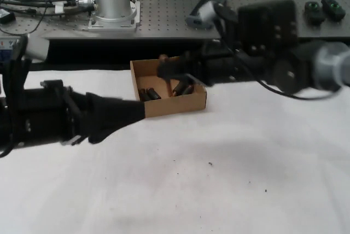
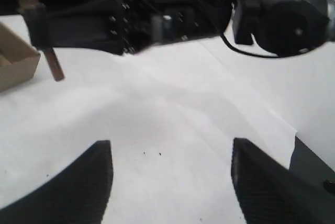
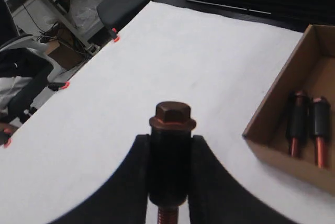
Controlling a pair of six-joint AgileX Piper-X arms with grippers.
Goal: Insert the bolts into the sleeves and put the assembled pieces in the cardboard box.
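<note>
Bolt-and-sleeve piece (image 3: pixel 168 169), a copper-coloured hex-head bolt pushed through a black cylindrical sleeve, sits clamped between the two black fingers of my right gripper (image 3: pixel 169 141). The fingers press on the sleeve, and the head stands clear beyond their tips. From the left wrist view I see the same piece (image 2: pixel 52 62) hanging with its bare threaded end downward, close to upright and slightly tilted, just beside a corner of the brown cardboard box (image 2: pixel 15 64).

That sideways offset is what the coming move turns on. In the right wrist view the box (image 3: pixel 272 150) lies off to one side of the held piece, not under it, with white cloth below the fingers. In the high view the right arm's tip appears near the box's far rim (image 1: pixel 175 104), so I cannot tell whether the piece is over the opening. I judge it needs to shift across the near wall before I let go.

Four finished pieces (image 3: pixel 297 124) (image 3: pixel 319 124) already lie in the box, in two pairs. Mine hangs nearly upright, so I expect it to topple on release unless I lower it first.

My left gripper (image 2: pixel 171 145) is spread wide and empty, well above the white cloth (image 1: pixel 219 179), near the box's front corner. The right arm alone has the job.
</note>
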